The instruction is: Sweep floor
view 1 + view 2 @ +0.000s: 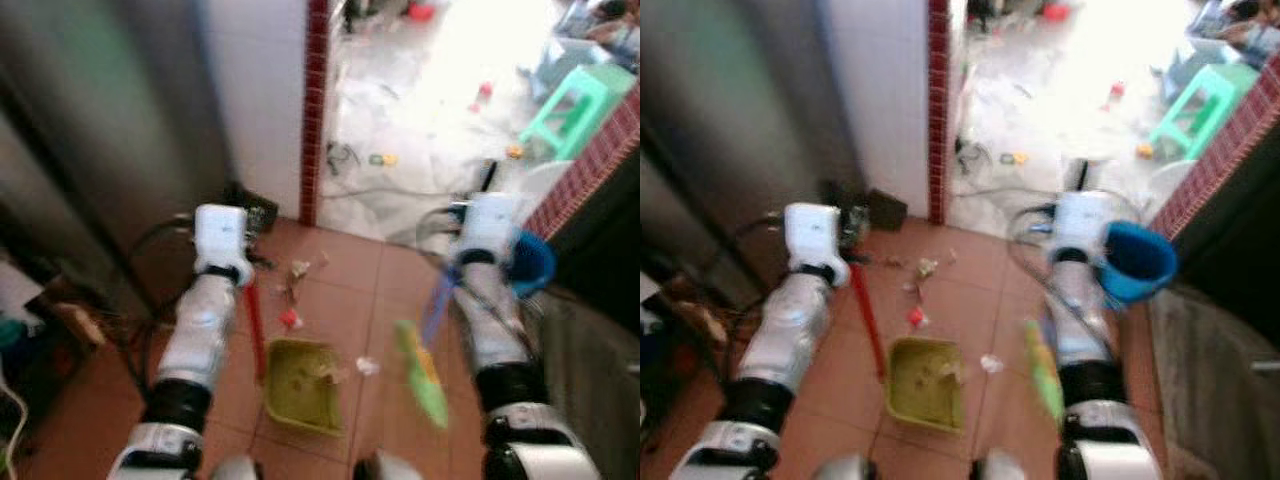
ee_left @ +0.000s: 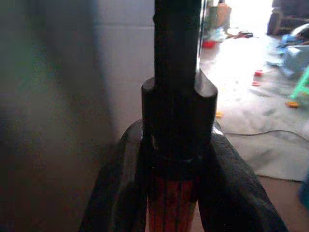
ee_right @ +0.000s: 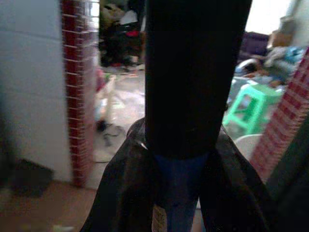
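No readable text, labels or numbers.

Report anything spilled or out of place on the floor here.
Scraps of litter lie scattered on the terracotta tiles beyond the yellow-green dustpan, a white crumpled bit beside it; more small bits dot the pale floor past the doorway.

The terracotta tiled floor looks matt, with dark grout lines. On it sits a yellow-green plastic dustpan with a dull, soiled inner face and a red plastic handle. The green broom head is blurred but looks like plastic. The mint-green plastic stool appears smooth, and the blue plastic bucket slightly glossy.
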`<state>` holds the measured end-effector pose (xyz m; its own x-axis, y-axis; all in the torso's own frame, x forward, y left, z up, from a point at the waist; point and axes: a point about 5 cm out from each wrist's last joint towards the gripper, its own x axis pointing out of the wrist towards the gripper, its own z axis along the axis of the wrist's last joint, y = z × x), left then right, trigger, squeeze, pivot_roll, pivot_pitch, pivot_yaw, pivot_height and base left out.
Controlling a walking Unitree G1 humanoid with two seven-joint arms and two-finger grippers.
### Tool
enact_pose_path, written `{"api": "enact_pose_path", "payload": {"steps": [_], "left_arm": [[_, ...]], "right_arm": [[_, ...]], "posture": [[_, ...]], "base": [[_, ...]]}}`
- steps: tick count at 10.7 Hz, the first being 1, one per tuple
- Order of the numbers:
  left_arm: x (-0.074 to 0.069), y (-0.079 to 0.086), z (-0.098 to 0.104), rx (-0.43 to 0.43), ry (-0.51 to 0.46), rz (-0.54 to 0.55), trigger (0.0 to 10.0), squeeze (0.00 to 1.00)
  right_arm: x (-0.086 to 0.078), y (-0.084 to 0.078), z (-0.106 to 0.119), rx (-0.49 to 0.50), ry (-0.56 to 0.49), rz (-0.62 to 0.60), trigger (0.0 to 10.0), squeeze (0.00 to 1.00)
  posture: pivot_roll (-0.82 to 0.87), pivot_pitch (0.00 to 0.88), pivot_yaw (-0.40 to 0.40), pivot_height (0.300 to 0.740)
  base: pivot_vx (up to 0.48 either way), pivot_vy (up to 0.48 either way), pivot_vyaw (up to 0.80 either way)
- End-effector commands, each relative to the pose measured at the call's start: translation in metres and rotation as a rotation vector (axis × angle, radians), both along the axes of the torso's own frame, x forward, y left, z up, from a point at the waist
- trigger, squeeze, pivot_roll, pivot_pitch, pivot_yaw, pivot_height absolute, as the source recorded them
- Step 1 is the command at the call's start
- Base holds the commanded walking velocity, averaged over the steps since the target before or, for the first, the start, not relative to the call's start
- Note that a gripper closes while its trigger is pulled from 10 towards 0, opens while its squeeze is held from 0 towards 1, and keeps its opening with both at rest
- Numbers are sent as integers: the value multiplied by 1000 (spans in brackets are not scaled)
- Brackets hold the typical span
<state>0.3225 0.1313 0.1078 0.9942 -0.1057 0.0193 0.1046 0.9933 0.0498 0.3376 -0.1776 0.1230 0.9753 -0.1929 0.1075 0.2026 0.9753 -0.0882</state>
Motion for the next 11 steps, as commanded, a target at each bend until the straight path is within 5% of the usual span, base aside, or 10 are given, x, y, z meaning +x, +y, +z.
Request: {"api": "enact_pose_path", "payload": {"steps": [1, 8, 11], "left_arm": [[3, -5, 13, 15, -59, -21, 10000, 0], [2, -6, 14, -1, -63, -35, 10000, 0], [2, -5, 14, -6, -65, -31, 10000, 0]], "right_arm": [[3, -9, 10, 0, -35, -29, 10000, 0], [4, -9, 8, -2, -28, -27, 10000, 0], [5, -9, 8, -5, -24, -21, 10000, 0]], "posture": [[-62, 21, 13, 740], [-60, 16, 10, 740], [-59, 16, 8, 740]], "base": [[0, 0, 0], [349, 0, -254], [0, 0, 0]]}}
